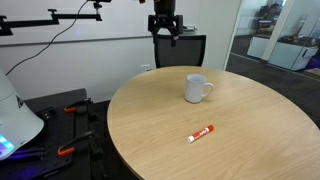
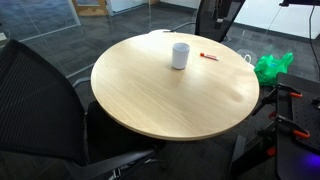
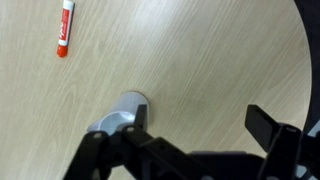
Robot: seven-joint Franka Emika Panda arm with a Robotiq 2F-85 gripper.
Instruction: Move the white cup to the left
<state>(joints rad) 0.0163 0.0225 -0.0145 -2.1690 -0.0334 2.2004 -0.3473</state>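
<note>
The white cup stands upright on the round wooden table, its handle pointing to the right in that view. It also shows in an exterior view and in the wrist view, where the gripper's body partly covers it. My gripper hangs high above the far side of the table, open and empty, well apart from the cup. In the wrist view the fingers are spread wide over bare table, with the cup by one finger.
A red-and-white marker lies on the table in front of the cup and also shows in the wrist view. A black chair stands behind the table. Another black chair and a green bag are near the table.
</note>
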